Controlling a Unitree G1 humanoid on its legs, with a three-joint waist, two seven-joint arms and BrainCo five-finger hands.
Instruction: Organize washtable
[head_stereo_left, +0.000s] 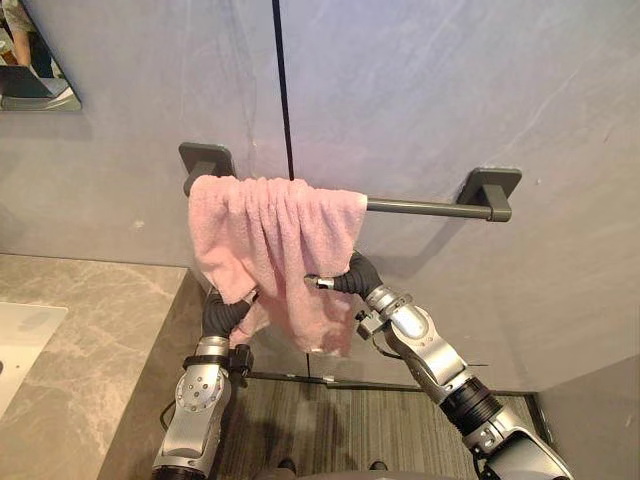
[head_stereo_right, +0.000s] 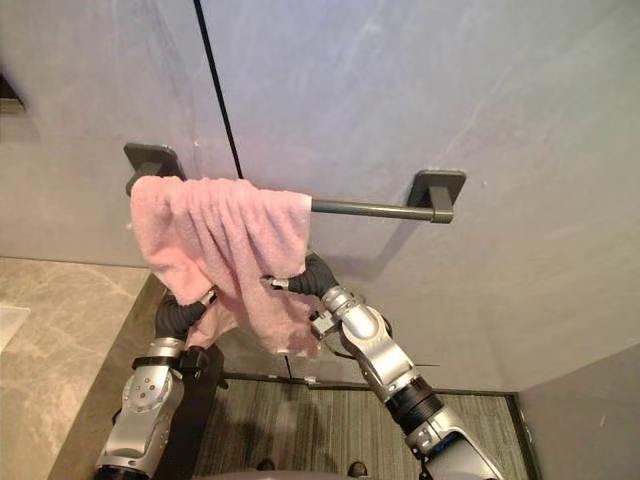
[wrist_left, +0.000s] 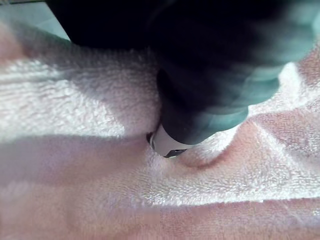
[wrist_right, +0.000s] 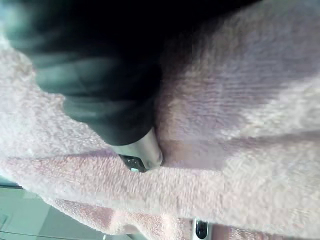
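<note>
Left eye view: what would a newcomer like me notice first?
A pink towel hangs bunched over the left end of a dark rail on the grey wall. The robot's left hand and right hand both reach up into its folds from below. A marble counter sits at lower left.

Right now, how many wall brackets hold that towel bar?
2. The left bracket sits just above the pink towel draped over that end of the bar; the right bracket is at the bare end. None seems hidden.

pale pink towel (head_stereo_left: 275, 250); dark grey rail (head_stereo_left: 425, 207); grey wall (head_stereo_left: 450, 90) with faint white veins; grey-brown marbled counter (head_stereo_left: 90, 330) lower left; striped grey floor (head_stereo_left: 330, 430) at bottom.
</note>
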